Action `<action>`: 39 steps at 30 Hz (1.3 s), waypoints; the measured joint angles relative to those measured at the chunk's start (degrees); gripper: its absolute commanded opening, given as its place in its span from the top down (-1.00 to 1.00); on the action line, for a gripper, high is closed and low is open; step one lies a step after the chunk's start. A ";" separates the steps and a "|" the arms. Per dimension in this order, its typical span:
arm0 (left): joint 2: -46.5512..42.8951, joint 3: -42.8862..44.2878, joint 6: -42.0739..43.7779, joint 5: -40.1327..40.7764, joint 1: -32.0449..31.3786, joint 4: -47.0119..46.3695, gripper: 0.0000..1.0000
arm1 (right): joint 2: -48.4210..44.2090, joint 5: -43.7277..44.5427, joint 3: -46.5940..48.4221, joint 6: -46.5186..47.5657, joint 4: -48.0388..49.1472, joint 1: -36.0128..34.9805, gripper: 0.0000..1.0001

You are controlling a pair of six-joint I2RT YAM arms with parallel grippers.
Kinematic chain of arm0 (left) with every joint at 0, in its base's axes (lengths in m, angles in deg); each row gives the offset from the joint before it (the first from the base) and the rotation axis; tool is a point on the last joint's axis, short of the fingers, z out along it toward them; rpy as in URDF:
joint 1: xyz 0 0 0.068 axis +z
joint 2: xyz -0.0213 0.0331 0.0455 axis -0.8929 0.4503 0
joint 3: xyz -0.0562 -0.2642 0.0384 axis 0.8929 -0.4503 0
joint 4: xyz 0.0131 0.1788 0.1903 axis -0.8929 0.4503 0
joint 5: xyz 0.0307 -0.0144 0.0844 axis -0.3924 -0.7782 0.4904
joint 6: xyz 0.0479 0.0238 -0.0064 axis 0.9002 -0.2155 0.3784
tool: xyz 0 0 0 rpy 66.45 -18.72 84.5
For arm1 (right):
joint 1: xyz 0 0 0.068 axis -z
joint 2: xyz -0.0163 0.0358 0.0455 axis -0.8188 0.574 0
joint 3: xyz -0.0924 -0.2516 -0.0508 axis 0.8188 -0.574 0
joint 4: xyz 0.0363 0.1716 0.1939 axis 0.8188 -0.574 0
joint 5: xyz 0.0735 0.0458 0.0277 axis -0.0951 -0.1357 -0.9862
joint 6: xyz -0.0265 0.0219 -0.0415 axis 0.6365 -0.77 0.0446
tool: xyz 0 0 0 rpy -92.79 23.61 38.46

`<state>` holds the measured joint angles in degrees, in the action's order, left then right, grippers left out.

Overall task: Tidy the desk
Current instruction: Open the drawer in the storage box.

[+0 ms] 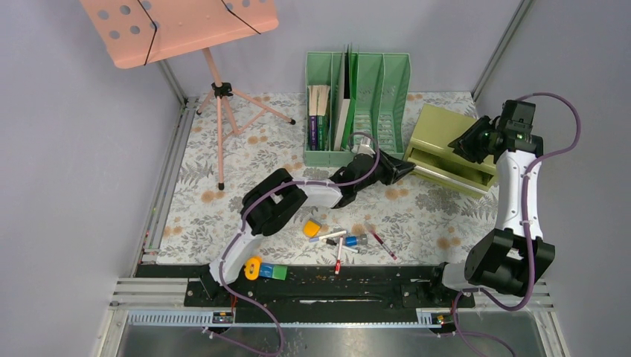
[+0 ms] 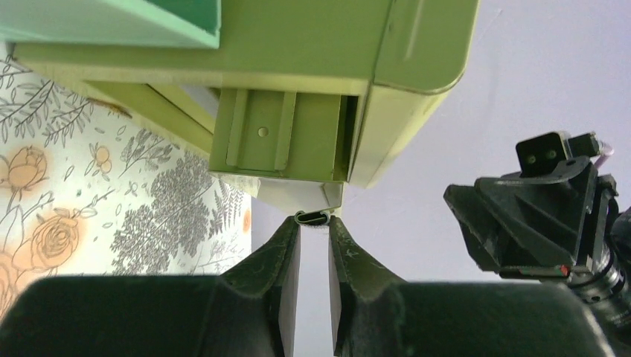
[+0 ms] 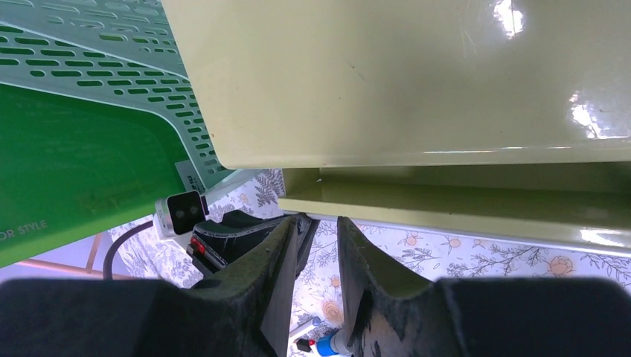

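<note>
The desk [image 1: 223, 216] is a fern-and-flower cloth top inside metal rails. An olive-green drawer box [image 1: 446, 128] stands at the back right with its drawer [image 1: 446, 167] pulled partly out. My left gripper [image 1: 405, 169] is at the drawer's left end. In the left wrist view it [image 2: 313, 223] is shut on the drawer's small rolled handle [image 2: 313, 217]. My right gripper [image 1: 465, 145] rests over the top of the box. In the right wrist view its jaws [image 3: 318, 223] stand close together with nothing between them, just under the box [image 3: 417, 74].
A green file organizer [image 1: 357, 104] with books stands behind the left gripper. A pink music stand [image 1: 216, 82] is at the back left. Markers and pens [image 1: 338, 239], a red pen [image 1: 379, 239], a yellow piece [image 1: 312, 227] and coloured blocks [image 1: 266, 270] lie near the front rail.
</note>
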<state>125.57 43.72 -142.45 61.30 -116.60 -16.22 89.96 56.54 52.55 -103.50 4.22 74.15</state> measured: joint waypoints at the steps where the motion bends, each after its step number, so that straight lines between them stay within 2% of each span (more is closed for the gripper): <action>1: -0.52 -0.94 0.09 -0.11 -0.07 -0.24 1.00 | 0.00 -0.17 -0.15 -0.04 0.17 0.00 0.33; 12: -5.25 -8.63 1.03 -0.31 -0.57 -2.21 1.00 | -0.28 -0.92 -1.55 -0.46 0.57 0.00 0.33; 13: -5.64 -9.25 1.05 -0.17 -0.57 -2.40 0.93 | -0.39 -0.92 -1.68 -0.48 0.59 0.00 0.33; 17: -6.91 -10.99 1.27 -0.04 -0.55 -2.47 0.42 | -0.79 -1.22 -1.97 -0.55 0.57 0.00 0.33; 20: -7.41 -11.63 2.27 0.55 -0.46 -1.79 -0.13 | -0.96 -1.27 -1.97 -0.59 0.57 0.00 0.33; 21: -7.52 -11.93 2.45 0.76 -0.28 -1.40 -0.36 | -1.05 -1.27 -1.97 -0.61 0.57 0.00 0.33; 22: -7.52 -12.15 2.82 0.79 -0.15 -1.09 -0.87 | -1.14 -1.27 -1.97 -0.63 0.59 0.00 0.33; 23: -7.52 -12.35 3.02 1.22 -0.07 -0.66 -0.97 | -1.25 -1.27 -1.97 -0.63 0.59 0.00 0.33; 33: -10.36 -15.39 4.48 2.19 0.39 1.25 -0.98 | -2.25 -1.75 -1.97 -0.90 0.59 0.00 0.33; 39: -17.73 -21.99 6.29 2.21 0.46 0.79 -0.98 | -3.56 -2.86 -1.97 -1.07 0.59 0.00 0.33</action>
<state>107.84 21.73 -136.15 63.51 -116.14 -15.43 86.39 53.67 50.59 -104.57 4.81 74.15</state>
